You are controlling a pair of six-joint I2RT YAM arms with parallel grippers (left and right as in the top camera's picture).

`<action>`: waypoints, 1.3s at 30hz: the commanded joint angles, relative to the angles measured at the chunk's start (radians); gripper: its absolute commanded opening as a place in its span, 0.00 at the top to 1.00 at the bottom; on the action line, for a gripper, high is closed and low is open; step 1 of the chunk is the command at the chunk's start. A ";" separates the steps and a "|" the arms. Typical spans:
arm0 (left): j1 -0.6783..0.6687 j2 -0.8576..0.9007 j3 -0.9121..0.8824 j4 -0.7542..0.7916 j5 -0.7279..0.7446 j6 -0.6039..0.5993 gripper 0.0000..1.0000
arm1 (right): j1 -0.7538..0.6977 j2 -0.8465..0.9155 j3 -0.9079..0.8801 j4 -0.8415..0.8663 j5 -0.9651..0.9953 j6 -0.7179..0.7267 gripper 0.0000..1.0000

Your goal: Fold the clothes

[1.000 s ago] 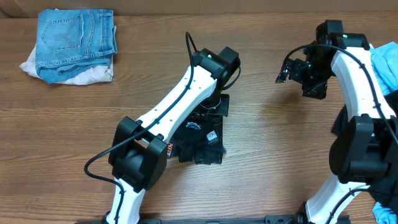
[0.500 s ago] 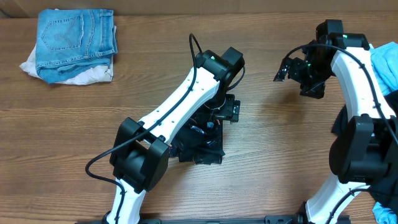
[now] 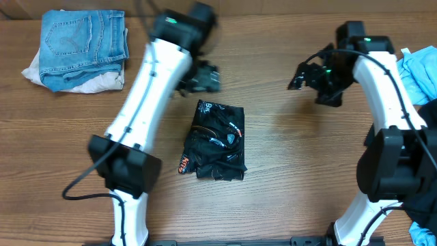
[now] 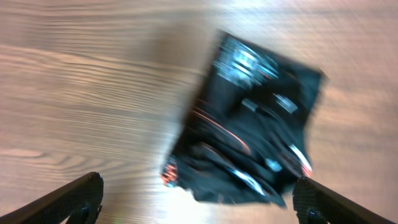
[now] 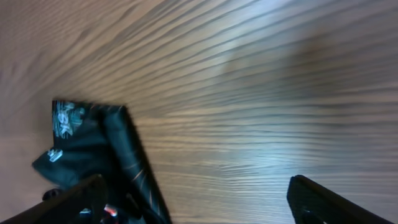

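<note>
The clothes here are one black jersey with whitish lines and small coloured logos, lying folded into a compact packet in the middle of the table. My left gripper hovers behind it, blurred, open and holding nothing. In the left wrist view the jersey lies ahead of the left gripper, whose fingers stand wide apart. My right gripper hangs open to the jersey's far right. In the right wrist view the right gripper is above bare wood, with the jersey at the lower left.
Folded blue jeans rest on a white cloth at the back left corner. A light blue garment lies at the right edge, behind the right arm. The wooden table surrounds the jersey.
My left gripper has opened, let go of the jersey and swung up and back to the left. The jersey stays folded on the table. My right gripper moved slightly left.
</note>
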 commanded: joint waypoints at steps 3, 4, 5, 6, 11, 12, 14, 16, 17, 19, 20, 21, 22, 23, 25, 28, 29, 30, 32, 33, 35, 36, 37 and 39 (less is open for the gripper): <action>0.167 -0.008 0.005 -0.006 -0.030 -0.016 0.00 | 0.137 0.000 -0.003 0.030 -0.019 -0.055 0.11; 0.194 -0.008 0.002 -0.006 -0.039 -0.016 0.00 | 0.162 0.000 -0.003 0.042 -0.014 -0.067 0.12; 0.221 -0.008 -0.002 -0.005 -0.053 -0.016 0.00 | 0.188 0.001 -0.003 0.057 -0.004 -0.072 0.13; 0.247 -0.008 -0.006 -0.006 -0.071 -0.016 0.00 | 0.214 0.001 -0.003 0.072 0.011 -0.075 0.14; 0.350 -0.008 -0.048 -0.006 -0.079 -0.007 0.00 | 0.344 0.008 -0.003 0.133 0.122 -0.104 0.23; 0.364 -0.008 -0.061 -0.007 -0.079 0.000 0.00 | 0.370 0.009 -0.003 0.138 0.154 -0.113 0.23; 0.384 -0.008 -0.090 -0.006 -0.080 0.007 0.00 | 0.414 0.014 -0.003 0.146 0.204 -0.124 0.23; 0.397 -0.008 -0.126 -0.002 -0.082 0.007 0.00 | 0.455 0.023 -0.003 0.153 0.238 -0.128 0.23; 0.400 -0.008 -0.145 0.006 -0.083 0.007 0.00 | 0.473 0.030 -0.003 0.156 0.240 -0.147 0.23; 0.402 -0.008 -0.190 0.026 -0.083 0.011 0.00 | 0.511 0.042 -0.003 0.161 0.244 -0.167 0.23; 0.402 -0.008 -0.202 0.033 -0.082 0.011 0.00 | 0.521 0.045 -0.003 0.162 0.244 -0.169 0.23; 0.402 -0.008 -0.221 0.043 -0.082 0.011 0.00 | 0.535 0.049 -0.003 0.166 0.243 -0.169 0.23; 0.402 -0.008 -0.238 0.055 -0.082 0.011 0.00 | 0.548 0.050 -0.003 0.170 0.243 -0.168 0.23; 0.402 -0.008 -0.254 0.066 -0.082 0.010 0.00 | 0.560 0.051 -0.003 0.175 0.243 -0.168 0.23; 0.402 -0.008 -0.283 0.086 -0.082 0.011 0.00 | 0.577 0.052 -0.003 0.190 0.243 -0.168 0.24; 0.402 -0.008 -0.314 0.101 -0.082 0.010 0.00 | 0.592 0.056 -0.003 0.209 0.243 -0.167 0.25; 0.402 -0.008 -0.323 0.104 -0.082 0.010 0.00 | 0.593 0.060 -0.003 0.213 0.243 -0.167 0.26; 0.402 -0.008 -0.331 0.106 -0.082 0.011 0.00 | 0.593 0.065 -0.003 0.217 0.243 -0.167 0.26; 0.402 -0.008 -0.341 0.106 -0.082 0.011 0.00 | 0.593 0.082 -0.003 0.222 0.243 -0.167 0.27; 0.402 -0.008 -0.344 0.106 -0.082 0.011 0.00 | 0.593 0.093 -0.003 0.224 0.242 -0.167 0.27; 0.402 -0.008 -0.345 0.106 -0.082 0.011 0.00 | 0.593 0.112 -0.003 0.226 0.243 -0.167 0.29; 0.402 -0.008 -0.345 0.108 -0.082 0.011 0.00 | 0.593 0.119 -0.003 0.228 0.243 -0.167 0.30; 0.402 -0.008 -0.345 0.109 -0.082 0.011 0.00 | 0.593 0.126 -0.003 0.230 0.243 -0.167 0.31; 0.402 -0.008 -0.345 0.113 -0.082 0.011 0.00 | 0.593 0.128 -0.003 0.239 0.244 -0.167 0.38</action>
